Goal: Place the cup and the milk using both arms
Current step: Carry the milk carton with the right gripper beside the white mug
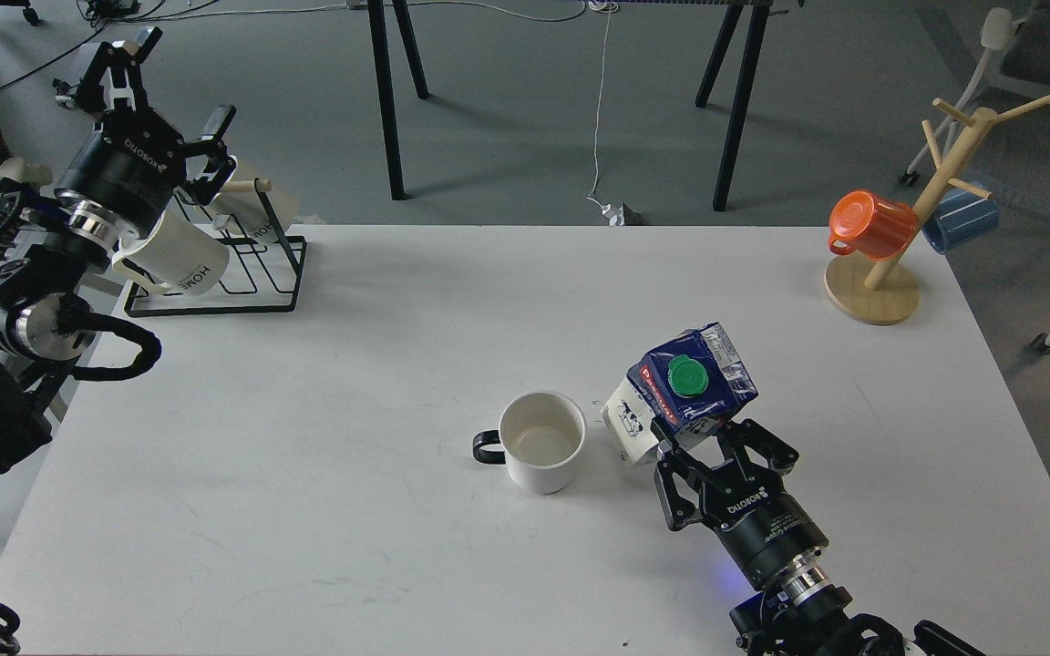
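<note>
White table (306, 510): milk (684, 392) carton reads "Parmalat".

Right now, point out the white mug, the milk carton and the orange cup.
White mug (540, 441): head view, on its pale inside.
Milk carton (689, 375): head view, on its green cap.
Orange cup (873, 224): head view, on its side wall.

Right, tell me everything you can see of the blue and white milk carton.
The blue and white gable-top milk carton looks like coated cardboard, with a green round screw cap on its sloped top and a red label band down one blue side; its lower part is white with a dark print. It leans, top tipped toward the camera, just right of the plain white round mug, close but apparently not touching. The right gripper holds its lower body from the near side. Whether its base rests on the white table is unclear.
</note>
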Robot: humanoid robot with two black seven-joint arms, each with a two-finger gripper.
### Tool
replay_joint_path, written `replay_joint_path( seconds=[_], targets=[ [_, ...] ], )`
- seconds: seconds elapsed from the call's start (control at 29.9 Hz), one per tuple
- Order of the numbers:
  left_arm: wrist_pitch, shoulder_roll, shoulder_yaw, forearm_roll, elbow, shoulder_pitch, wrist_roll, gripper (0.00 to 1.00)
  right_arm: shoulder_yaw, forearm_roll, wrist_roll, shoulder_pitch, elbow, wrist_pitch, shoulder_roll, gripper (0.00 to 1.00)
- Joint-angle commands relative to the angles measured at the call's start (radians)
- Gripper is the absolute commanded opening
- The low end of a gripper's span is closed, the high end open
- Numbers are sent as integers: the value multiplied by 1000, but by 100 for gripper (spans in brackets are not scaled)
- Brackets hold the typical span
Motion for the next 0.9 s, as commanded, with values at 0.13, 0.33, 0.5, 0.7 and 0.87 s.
replay_joint_path(
  seconds=[0.13,0.33,0.5,0.7,0.87],
  targets=[
    [0,-2,0,0,0,0,0,99,0,-22,-4,5,-15,0,34,52],
    [0,0,0,0,2,0,0,99,0,-23,-6,4,-36,0,49,53],
    [0,0,0,0,2,0,0,99,-1,-23,-6,2,-59,0,51,53],
    [0,-2,0,0,2,2,0,99,-18,-23,-4,2,-66,0,52,53],
    [0,0,0,0,2,0,0,99,-20,-23,-6,4,-79,0,63,54]
  ],
)
